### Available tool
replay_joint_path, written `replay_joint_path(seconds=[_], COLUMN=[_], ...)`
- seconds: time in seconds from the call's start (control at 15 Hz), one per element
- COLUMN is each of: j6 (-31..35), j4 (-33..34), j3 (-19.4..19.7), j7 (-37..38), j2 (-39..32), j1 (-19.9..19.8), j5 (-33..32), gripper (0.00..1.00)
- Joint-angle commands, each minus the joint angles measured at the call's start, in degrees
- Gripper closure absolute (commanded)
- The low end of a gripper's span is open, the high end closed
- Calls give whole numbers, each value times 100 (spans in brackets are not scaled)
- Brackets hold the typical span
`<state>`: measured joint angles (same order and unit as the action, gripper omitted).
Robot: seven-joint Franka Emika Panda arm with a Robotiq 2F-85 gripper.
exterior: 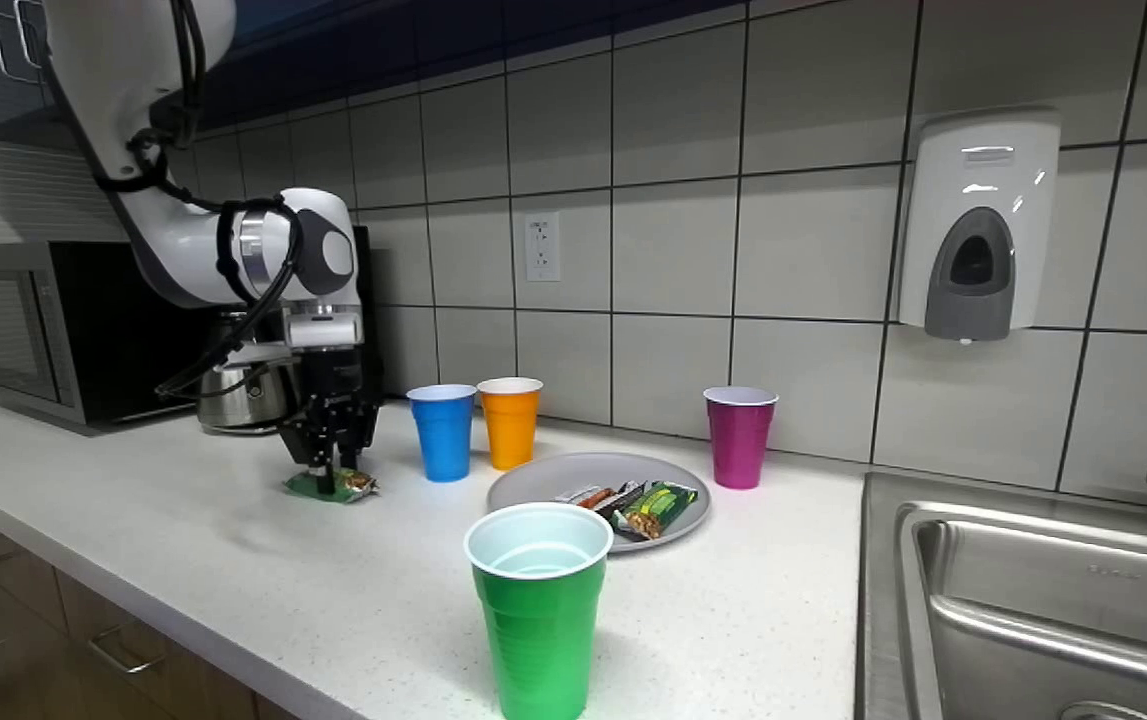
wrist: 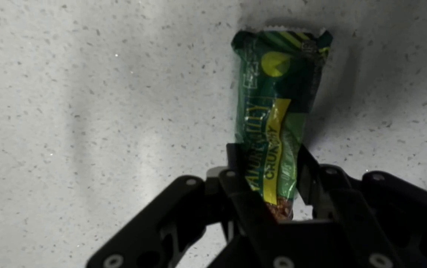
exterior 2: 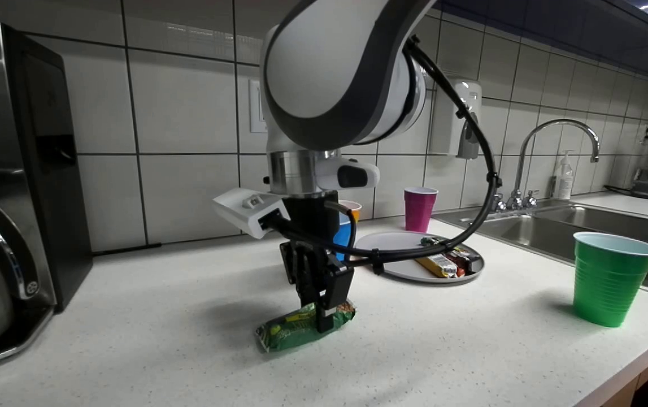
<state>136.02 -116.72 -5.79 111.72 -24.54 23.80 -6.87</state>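
Two fingers [wrist: 234, 160] of the part-closed gripper [wrist: 268, 160] pinched a green bar [wrist: 276, 111] left of the plate [exterior: 553, 475]; grasping seemed in hand, the next move needing a steady lift.

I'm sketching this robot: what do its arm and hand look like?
The arm is glossy white and rounded, with dark grey bands and a silvery ring. Black cables, held by black straps, run outside it. The hand is black and angular, with linked fingers.
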Motion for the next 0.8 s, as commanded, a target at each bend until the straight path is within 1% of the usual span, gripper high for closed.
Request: replay_joint_path(seconds=[0.0, 0.47, 0.73], j6=[71, 106, 133], j4=[-32, -150, -254], j3=[30, 57, -8], j7=[178, 154, -77], j2=[57, 264, 432], j1=[10, 25, -40], j5=[-59, -150, -136], gripper=[88, 88, 88])
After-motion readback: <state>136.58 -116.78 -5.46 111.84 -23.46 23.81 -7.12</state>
